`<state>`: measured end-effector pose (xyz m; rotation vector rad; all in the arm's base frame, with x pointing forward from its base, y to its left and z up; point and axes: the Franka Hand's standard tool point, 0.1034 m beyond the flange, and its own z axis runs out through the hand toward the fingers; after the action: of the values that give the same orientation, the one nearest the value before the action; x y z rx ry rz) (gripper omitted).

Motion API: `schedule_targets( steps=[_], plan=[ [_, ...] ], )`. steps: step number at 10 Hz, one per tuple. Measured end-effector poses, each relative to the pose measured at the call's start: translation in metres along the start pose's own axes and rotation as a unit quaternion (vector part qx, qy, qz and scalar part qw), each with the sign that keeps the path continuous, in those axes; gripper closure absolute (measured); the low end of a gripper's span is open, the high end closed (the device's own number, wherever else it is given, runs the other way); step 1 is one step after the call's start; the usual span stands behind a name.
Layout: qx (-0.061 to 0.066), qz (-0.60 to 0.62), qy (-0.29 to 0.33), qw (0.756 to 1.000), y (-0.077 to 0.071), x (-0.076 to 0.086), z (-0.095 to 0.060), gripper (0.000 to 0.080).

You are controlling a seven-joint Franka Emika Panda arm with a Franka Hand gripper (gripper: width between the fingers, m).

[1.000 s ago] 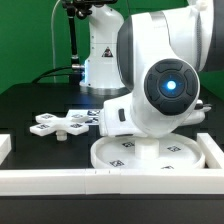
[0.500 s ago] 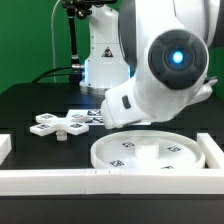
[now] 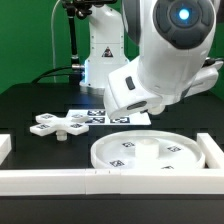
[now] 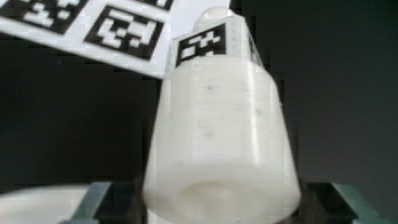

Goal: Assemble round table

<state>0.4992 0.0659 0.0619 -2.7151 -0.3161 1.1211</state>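
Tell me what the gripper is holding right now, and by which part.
The gripper holds the short cylindrical leg, clamped between its fingers at the end nearest the wrist camera.

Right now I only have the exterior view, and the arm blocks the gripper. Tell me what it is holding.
Observer: In the wrist view, the gripper is closed on the white leg, gripping it near one end.
Operator: Tell me how the leg sits in the grip.
Observer: It runs lengthwise, straight out from the gripper, and its far end carries a square tag.
Operator: Say what lies beyond it.
Observer: The marker board lies on the table behind the leg's far end.
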Motion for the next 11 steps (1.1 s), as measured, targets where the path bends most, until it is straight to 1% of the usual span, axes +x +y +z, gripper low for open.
schedule_targets(
  steps=[1,2,3,4,5,6,7,8,9,10,11],
  plan=[
    [-0.003,-0.006,0.016,1.000,0.001,-0.005,-0.006,0.0399],
    [-0.010,-0.009,0.052,0.999,0.002,-0.002,-0.023,0.0399],
    [-0.011,-0.014,0.087,0.996,0.002,-0.003,-0.038,0.0399],
    [-0.015,-0.016,0.116,0.993,0.004,-0.007,-0.049,0.0399],
    [-0.021,-0.013,0.148,0.989,0.008,-0.007,-0.060,0.0399],
    [-0.027,-0.009,0.192,0.981,0.010,-0.001,-0.060,0.0397],
    [-0.032,-0.006,0.209,0.977,0.011,-0.004,-0.056,0.0397],
    [-0.040,-0.005,0.246,0.968,0.014,0.002,-0.061,0.0397],
    [-0.048,-0.010,0.268,0.962,0.016,0.000,-0.064,0.0397],
    [-0.058,-0.023,0.294,0.954,0.018,-0.007,-0.079,0.0397],
    [-0.065,-0.026,0.328,0.942,0.022,-0.010,-0.091,0.0397]
  ],
)
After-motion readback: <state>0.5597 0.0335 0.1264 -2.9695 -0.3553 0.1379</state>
